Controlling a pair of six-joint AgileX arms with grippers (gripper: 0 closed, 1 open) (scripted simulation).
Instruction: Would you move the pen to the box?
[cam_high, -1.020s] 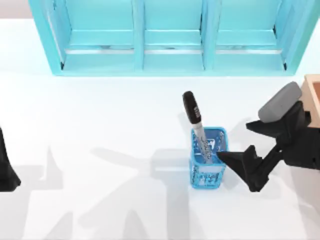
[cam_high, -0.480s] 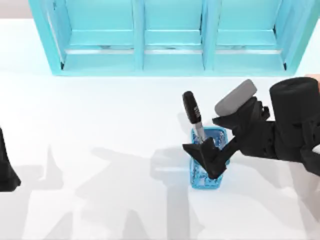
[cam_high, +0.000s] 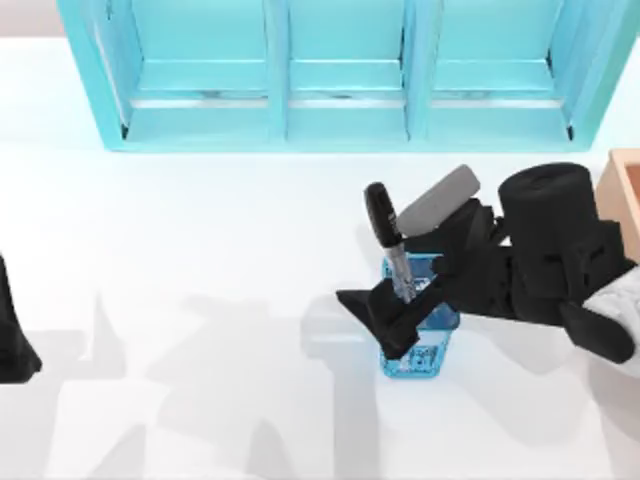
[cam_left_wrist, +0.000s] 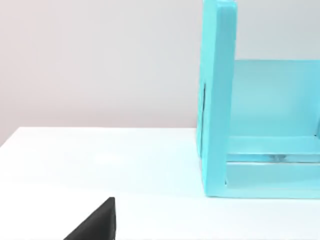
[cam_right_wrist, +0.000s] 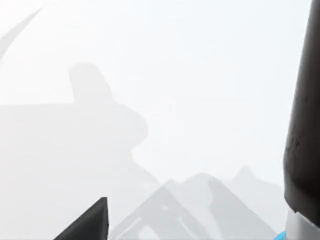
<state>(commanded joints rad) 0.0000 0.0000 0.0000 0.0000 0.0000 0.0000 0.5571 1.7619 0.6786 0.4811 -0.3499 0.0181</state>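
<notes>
**Pen still in cup as right arm closes in**

The pen (cam_high: 387, 240) stands tilted in the blue cup (cam_high: 418, 340) near the middle of the table (cam_high: 200, 260), black cap up, silver barrel down inside the mesh. The right gripper (cam_high: 395, 310) sits at the cup's rim, its dark fingers either side of the barrel where it enters the cup; from above they look spread, not clamped, though whether a pad touches the barrel cannot be told. In the right wrist view the black cap (cam_right_wrist: 302, 115) rises close at one edge, with one fingertip (cam_right_wrist: 87, 222) well apart from it, which supports an open claw.

By this showing, nothing of the move is done: the grasp is yet to be made, then the lift clear of the cup and the carry to the box (cam_high: 622, 195), whose tan corner shows at the table's right edge.

The left arm (cam_high: 12, 335) is parked at the left edge; its claw's state cannot be told.

The count: one pen, one cup, one box, one turquoise shelf (cam_high: 340, 75) with three bays, two arms.
</notes>
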